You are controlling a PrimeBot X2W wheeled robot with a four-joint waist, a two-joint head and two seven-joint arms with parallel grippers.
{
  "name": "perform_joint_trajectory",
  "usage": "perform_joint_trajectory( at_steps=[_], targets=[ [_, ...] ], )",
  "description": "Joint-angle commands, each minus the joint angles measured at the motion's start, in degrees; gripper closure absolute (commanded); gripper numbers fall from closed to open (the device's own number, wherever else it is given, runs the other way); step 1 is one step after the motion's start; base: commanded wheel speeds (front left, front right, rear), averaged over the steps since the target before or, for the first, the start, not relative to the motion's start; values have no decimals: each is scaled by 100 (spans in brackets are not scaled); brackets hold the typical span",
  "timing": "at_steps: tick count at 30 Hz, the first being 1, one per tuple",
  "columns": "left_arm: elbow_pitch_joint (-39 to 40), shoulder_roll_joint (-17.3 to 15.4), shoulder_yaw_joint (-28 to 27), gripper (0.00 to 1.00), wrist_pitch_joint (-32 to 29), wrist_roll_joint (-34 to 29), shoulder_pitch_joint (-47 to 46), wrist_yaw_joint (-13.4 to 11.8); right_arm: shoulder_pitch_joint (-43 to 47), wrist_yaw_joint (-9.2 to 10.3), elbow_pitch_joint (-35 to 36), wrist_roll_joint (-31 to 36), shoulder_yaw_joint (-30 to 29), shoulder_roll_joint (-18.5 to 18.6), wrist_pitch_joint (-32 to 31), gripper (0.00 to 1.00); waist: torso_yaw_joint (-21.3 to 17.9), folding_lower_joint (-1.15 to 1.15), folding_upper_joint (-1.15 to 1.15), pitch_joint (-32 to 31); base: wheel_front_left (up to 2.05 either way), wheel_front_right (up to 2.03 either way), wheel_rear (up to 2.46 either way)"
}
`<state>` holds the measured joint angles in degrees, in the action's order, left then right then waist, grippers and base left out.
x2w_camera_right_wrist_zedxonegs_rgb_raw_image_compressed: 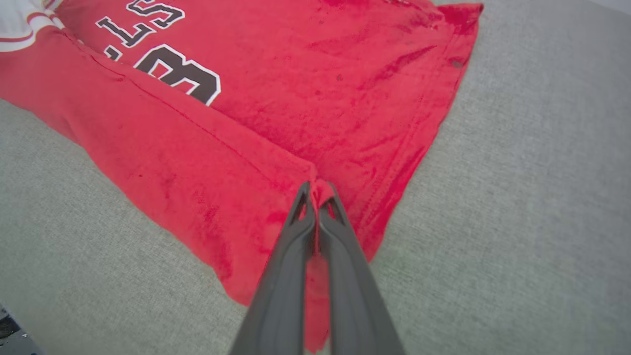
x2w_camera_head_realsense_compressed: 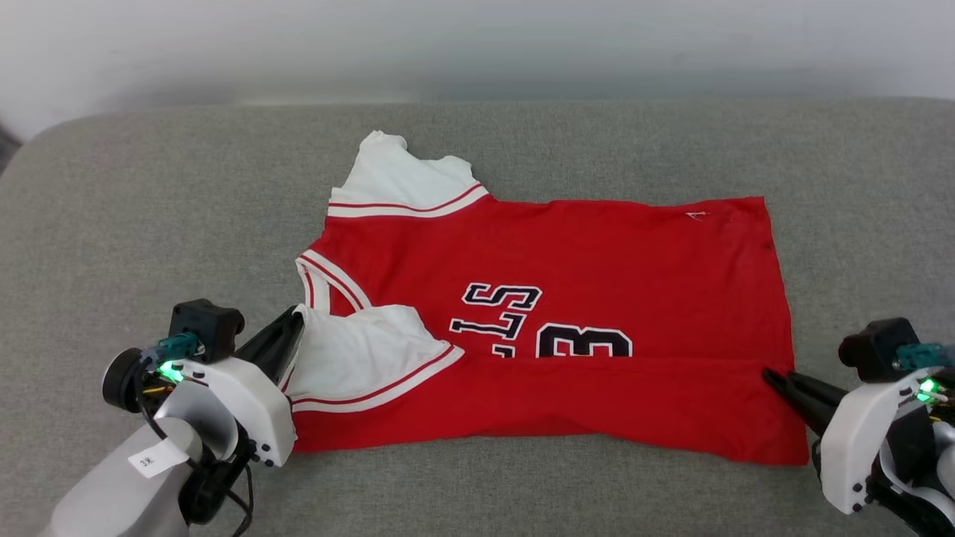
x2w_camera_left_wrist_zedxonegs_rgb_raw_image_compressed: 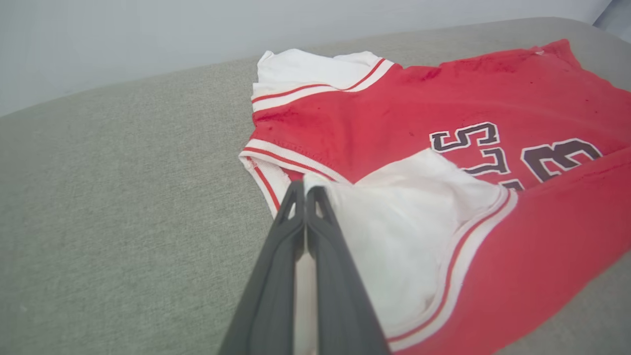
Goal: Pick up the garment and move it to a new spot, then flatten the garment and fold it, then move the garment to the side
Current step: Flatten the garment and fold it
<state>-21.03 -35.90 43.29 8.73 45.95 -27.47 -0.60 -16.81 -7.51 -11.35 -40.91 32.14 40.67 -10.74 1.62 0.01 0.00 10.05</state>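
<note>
My left gripper (x2w_camera_head_realsense_compressed: 293, 319) clamps the garment (x2w_camera_head_realsense_compressed: 597, 246) at its white sleeve (x2w_camera_head_realsense_compressed: 358, 350); my right gripper (x2w_camera_head_realsense_compressed: 772, 375) clamps its folded red edge.

- One garment (x2w_camera_head_realsense_compressed: 597, 253), red.
- Two white sleeves on it: the far sleeve (x2w_camera_head_realsense_compressed: 403, 183) and the near sleeve (x2w_camera_head_realsense_compressed: 358, 358).
- One numeral "3" (x2w_camera_head_realsense_compressed: 586, 343) on its front.
- Two grippers, the left gripper (x2w_camera_head_realsense_compressed: 295, 317) and the right gripper (x2w_camera_head_realsense_compressed: 772, 377), each with two dark fingers.
- Two green lights, one at each wrist: left light (x2w_camera_head_realsense_compressed: 168, 369), right light (x2w_camera_head_realsense_compressed: 927, 386).
- One grey cushion (x2w_camera_head_realsense_compressed: 149, 224).
- One paper label (x2w_camera_head_realsense_compressed: 155, 459).
</note>
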Motion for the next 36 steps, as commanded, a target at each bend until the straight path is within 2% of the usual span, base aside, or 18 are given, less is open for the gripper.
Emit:
perform_joint_trajectory(
  at_steps=[1, 10, 13, 14, 15, 16, 21, 25, 27, 31, 32, 35, 36],
  targets=[
    [-246, 105, 49, 100, -21, -42, -141, 81, -227, 4, -141, 11, 114, -83, -10, 100, -45, -1, 0, 218, 0, 0, 0],
    [-1511, 563, 307, 100, 104, -114, -498, 488, -864, 4, -996, 148, 834, -319, 179, 100, -31, -1, 0, 457, 0, 0, 0],
    [-1830, 723, 362, 100, 179, -64, -544, 585, -937, 3, -1169, -33, 987, -405, 338, 100, -4, -1, 0, 403, 0, 0, 0],
    [-1925, 760, 377, 58, 173, -32, -554, 618, -973, 2, -1201, -73, 1021, -401, 392, 80, 2, -1, 0, 361, 0, 0, 0],
    [-2006, 768, 395, 0, 217, -79, -606, 632, -989, 2, -1232, -122, 1033, -395, 444, 49, 12, -1, 0, 314, 0, 0, 0],
    [-2056, 780, 404, 0, 264, -107, -659, 647, -1001, 3, -1246, -134, 1035, -375, 511, 0, 22, -1, 0, 261, 0, 0, 0],
    [-2029, 614, 418, 0, 396, -291, -918, 628, -937, 3, -1113, -232, 899, -192, 772, 0, 98, -1, 0, -30, 0, 0, 0],
    [-1670, 374, 439, 0, 117, -345, -1140, 640, -807, 3, -859, -275, 725, 21, 734, 0, 169, -1, 0, -229, 0, 0, 0],
    [-1446, 222, 499, 0, -254, -332, -1238, 657, -743, 3, -721, -232, 615, 116, 681, 0, 200, -1, 0, -305, 0, 0, 0],
    [-857, -65, 598, 0, -1380, -75, -1440, 705, -596, 4, -485, -182, 360, 221, 539, 0, 249, -1, 0, -424, 0, 0, 0],
    [-103, -365, 841, 0, -2942, 377, -1613, 757, -401, 3, -242, -66, 46, 189, 310, 0, 251, -1, 0, -453, 0, 0, 0],
    [212, -512, 962, 0, -3885, 798, -1666, 765, -333, 3, -106, 15, -122, 129, 159, 0, 220, -1, 0, -437, 0, 0, 0],
    [379, -614, 1126, 0, -4590, 1049, -1685, 775, -288, 3, 42, 130, -242, 58, 15, 0, 158, -1, 0, -390, 0, 0, 0]
  ],
)
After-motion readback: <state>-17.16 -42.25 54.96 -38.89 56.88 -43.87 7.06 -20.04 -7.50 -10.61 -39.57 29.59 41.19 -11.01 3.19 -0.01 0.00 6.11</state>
